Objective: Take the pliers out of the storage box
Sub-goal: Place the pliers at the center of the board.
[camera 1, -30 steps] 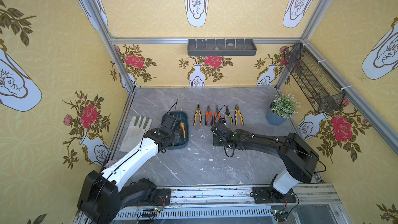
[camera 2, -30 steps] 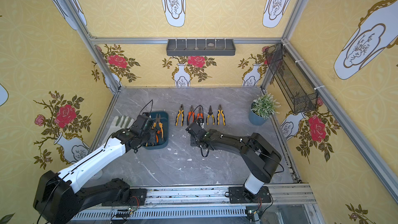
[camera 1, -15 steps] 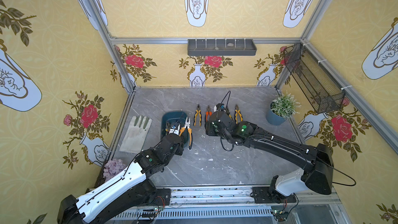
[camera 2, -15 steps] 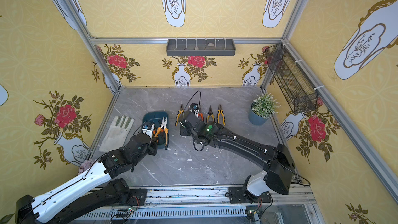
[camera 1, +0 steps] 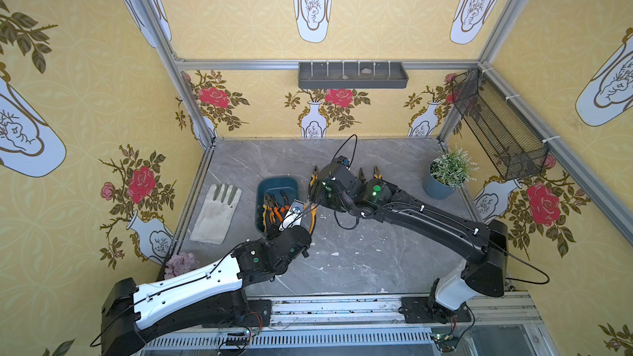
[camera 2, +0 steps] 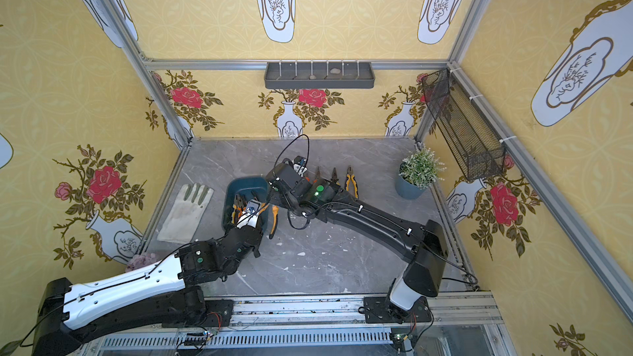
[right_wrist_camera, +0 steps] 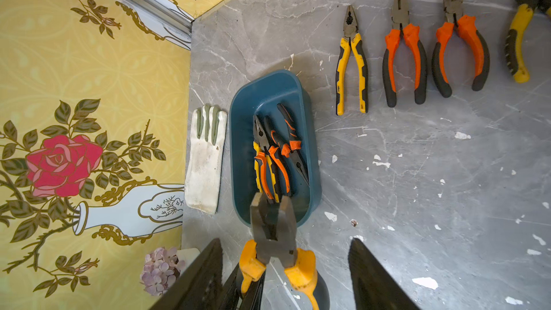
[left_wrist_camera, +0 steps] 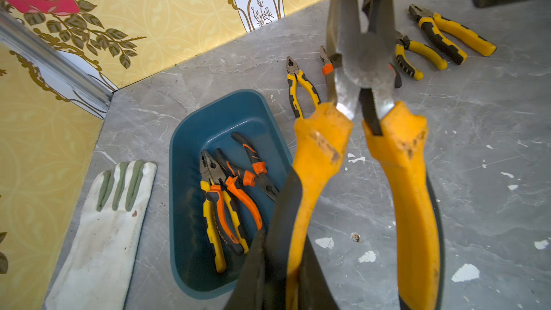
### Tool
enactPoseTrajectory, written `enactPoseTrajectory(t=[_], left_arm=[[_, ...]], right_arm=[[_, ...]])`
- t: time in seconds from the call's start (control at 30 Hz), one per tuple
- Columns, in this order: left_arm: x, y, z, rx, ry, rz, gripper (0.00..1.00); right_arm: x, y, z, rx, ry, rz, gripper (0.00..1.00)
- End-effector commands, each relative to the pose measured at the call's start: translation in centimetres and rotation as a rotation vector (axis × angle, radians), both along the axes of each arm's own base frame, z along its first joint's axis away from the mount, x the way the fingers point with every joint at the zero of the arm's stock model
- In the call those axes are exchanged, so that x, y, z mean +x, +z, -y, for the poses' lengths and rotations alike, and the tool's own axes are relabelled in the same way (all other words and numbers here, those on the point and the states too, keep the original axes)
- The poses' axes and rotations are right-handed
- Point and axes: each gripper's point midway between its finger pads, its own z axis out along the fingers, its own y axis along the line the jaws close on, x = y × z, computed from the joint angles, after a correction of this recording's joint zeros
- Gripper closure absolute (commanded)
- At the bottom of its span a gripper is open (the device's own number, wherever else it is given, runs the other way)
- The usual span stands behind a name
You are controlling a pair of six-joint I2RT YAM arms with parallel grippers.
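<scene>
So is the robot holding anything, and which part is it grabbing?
The left gripper pinches yellow-handled pliers by one handle; the right gripper is open around them, gripping nothing.

Black-and-white arms [camera 1: 185, 285], black cables [camera 1: 355, 135], possibly green LEDs [camera 1: 376, 188]

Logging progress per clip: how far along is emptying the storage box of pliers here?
Done: five pliers lie in a row on the table. In hand: the left gripper is shut on a yellow-handled pair, its head between the fingers of the open right gripper. Left: three pliers in the storage box, plus placing this pair.
</scene>
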Motion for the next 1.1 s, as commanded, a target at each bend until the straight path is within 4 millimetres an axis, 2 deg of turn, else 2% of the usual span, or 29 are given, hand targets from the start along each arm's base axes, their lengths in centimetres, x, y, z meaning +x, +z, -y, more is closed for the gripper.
enactPoseTrajectory(t=[0.0, 0.13, 0.3, 0.47, 0.67, 0.77, 0.9, 1.07], left_arm=[[0.6, 1.4, -0.2, -0.044, 0.049, 0.062, 1.00], [0.4, 1.8, -0.4, -0.062, 0.050, 0.071, 1.00], [0.3, 2.0, -0.9, -0.068, 0.057, 0.081, 1.00], [0.3, 1.8, -0.8, -0.068, 0.058, 0.073, 1.00], [0.4, 1.8, -0.8, -0.059, 0.064, 0.066, 1.00], [0.5, 2.1, -1.0, -0.041, 0.080, 0.071, 1.00], [0.5, 1.5, -1.3, -0.047, 0.114, 0.064, 1.00], [0.5, 1.0, -1.6, -0.072, 0.139, 0.060, 1.00]], right_arm=[[0.4, -0.3, 0.0, 0.001, -0.037, -0.010, 0.35], [0.7, -0.9, -1.0, 0.015, -0.032, -0.018, 0.38], [1.1, -0.9, -3.0, 0.023, 0.001, -0.017, 0.40], [1.0, -1.1, -4.2, 0.034, 0.023, -0.021, 0.44], [0.8, -1.1, -4.4, 0.031, 0.030, -0.009, 0.44], [0.7, -2.0, -4.0, 0.010, 0.029, -0.016, 0.49], [0.6, -2.9, -3.7, -0.025, 0.032, -0.022, 0.52], [1.0, -3.1, -3.7, -0.069, 0.029, 0.000, 0.54]])
